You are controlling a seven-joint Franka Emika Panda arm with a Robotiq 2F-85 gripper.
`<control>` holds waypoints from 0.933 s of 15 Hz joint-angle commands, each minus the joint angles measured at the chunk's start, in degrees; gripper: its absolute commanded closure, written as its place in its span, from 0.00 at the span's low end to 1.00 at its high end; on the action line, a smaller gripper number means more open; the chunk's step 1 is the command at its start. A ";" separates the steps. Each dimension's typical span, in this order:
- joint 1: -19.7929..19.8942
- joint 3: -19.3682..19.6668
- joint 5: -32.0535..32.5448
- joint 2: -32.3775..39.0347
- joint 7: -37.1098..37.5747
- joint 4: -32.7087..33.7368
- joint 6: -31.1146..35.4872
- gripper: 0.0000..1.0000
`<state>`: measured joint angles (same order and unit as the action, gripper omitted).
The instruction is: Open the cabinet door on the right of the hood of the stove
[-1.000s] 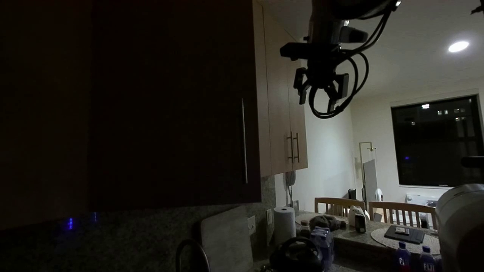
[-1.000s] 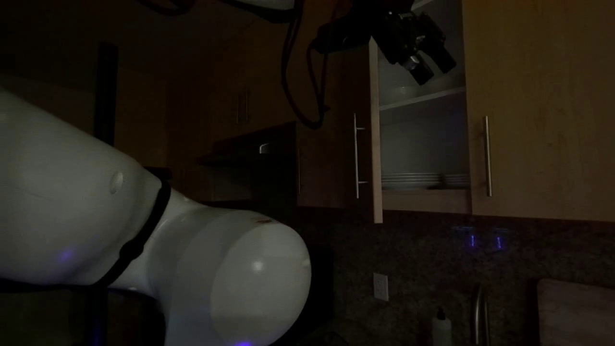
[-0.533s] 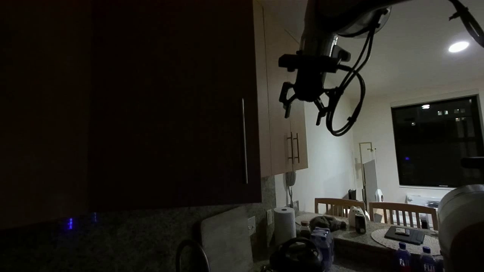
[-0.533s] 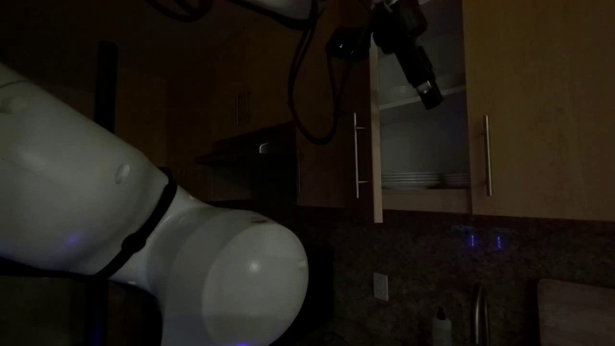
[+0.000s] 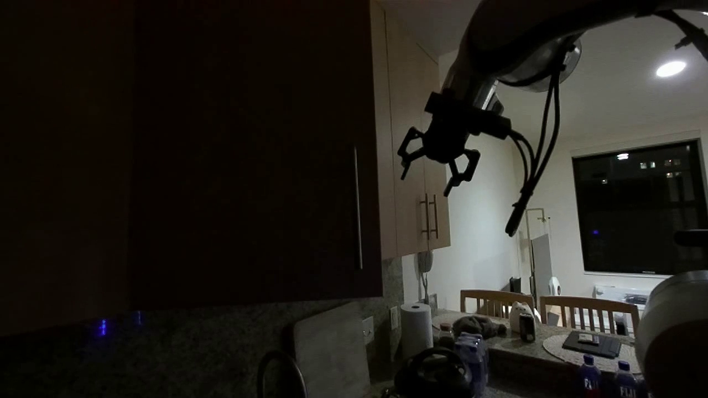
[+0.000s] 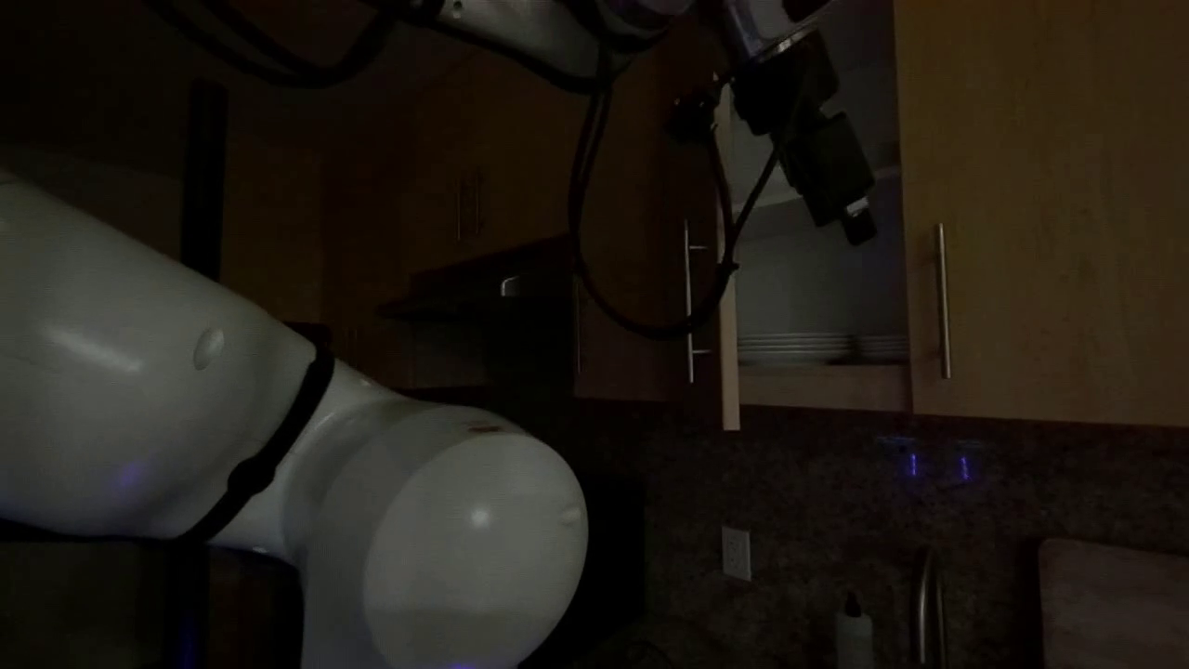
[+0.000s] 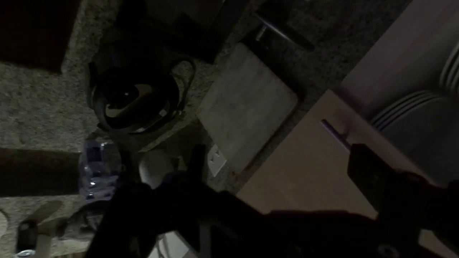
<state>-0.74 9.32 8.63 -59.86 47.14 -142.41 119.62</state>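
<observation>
To the right of the hood [image 6: 506,269], a cabinet door [image 6: 730,381] stands swung out, its edge towards the camera; its dark front [image 5: 249,166] carries a slim silver handle [image 5: 357,210]. Adjoining that cabinet's bare opening, a wide tan cabinet door [image 6: 1050,214] lies closed, with a single vertical silver bar handle [image 6: 943,302]. My gripper [image 6: 859,228] hangs tilted downward before the opening, left of that handle and apart from it. In the wrist view the right finger [image 7: 369,175] covers part of the tan door's handle [image 7: 335,135]. Nothing sits between the widely spread fingers.
Stacked white plates [image 6: 794,348] sit on the cabinet's lower shelf. Farther along are doors with paired handles [image 5: 430,218]. Below, the counter holds a leaning cutting board [image 7: 251,104], a black headset-like object [image 7: 172,93] and a paper roll [image 5: 416,331]. A faucet [image 6: 927,604] rises underneath.
The gripper has come down and turned about its own axis, its fingers staying apart. Its cable loop has swung lower. Both cabinet doors have kept their positions.
</observation>
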 commanded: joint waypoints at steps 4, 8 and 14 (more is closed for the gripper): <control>-0.01 -0.16 -15.69 -1.99 -19.06 -3.83 7.86 0.00; 0.71 0.42 -24.21 -1.16 -24.84 -3.83 8.74 0.00; 0.69 0.01 -30.10 0.80 -29.08 -3.24 8.56 0.00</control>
<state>-0.81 10.10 -18.00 -60.93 21.61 -145.64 126.53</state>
